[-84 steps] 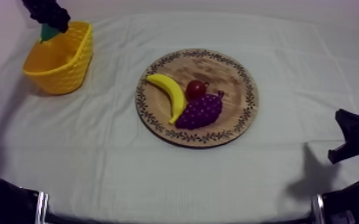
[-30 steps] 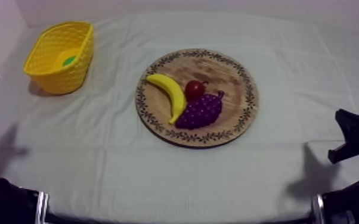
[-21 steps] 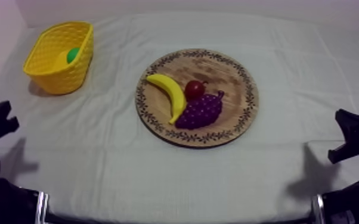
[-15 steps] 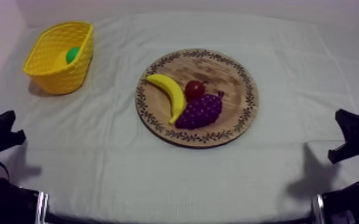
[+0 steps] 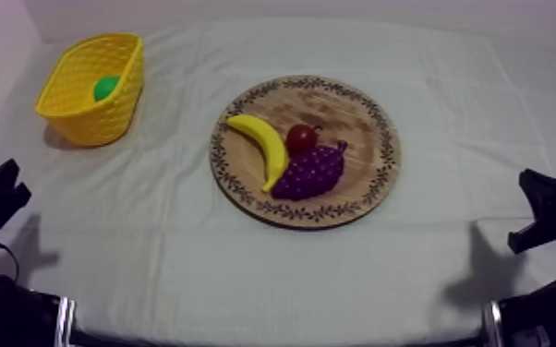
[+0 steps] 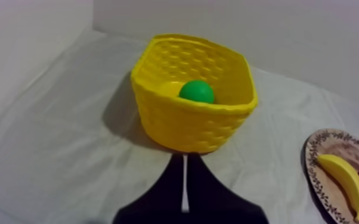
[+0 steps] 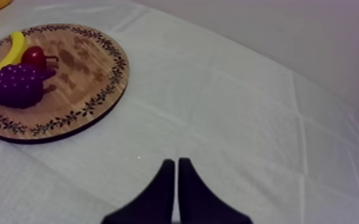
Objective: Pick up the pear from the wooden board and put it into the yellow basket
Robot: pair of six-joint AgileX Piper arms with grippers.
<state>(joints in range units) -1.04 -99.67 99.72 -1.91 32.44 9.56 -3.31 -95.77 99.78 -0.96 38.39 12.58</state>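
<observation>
One pear [image 5: 106, 89], green, lay inside the yellow basket [image 5: 92, 129], which stood at the far left of the grey-white cloth [image 5: 245, 268]. Seen from the left wrist, the basket's near wall hid the pear's lower part, and only its rounded top rose above the rim.

One round wooden board [image 5: 360, 115] with a patterned rim lay at the middle of the table, well apart from the basket. It carried three toy fruits:
- One banana [image 5: 261, 148] lay on the side towards the basket.
- One small red fruit [image 5: 302, 138] sat just beside the banana's outer curve.
- One bunch of grapes [image 5: 311, 172] lay against the banana's lower end and close under the red fruit.

Two grippers sat low at the near edge of the table, one at each side, neither touching any object.
- The left gripper [image 6: 185, 159] had its fingers pressed together into a narrow wedge with nothing between them. It pointed at the basket's near wall from a short way off, over bare cloth.
- The right gripper [image 7: 176, 162] likewise had its fingers closed on each other, gripping nothing. It hung over bare cloth, apart from the board's rim.
</observation>
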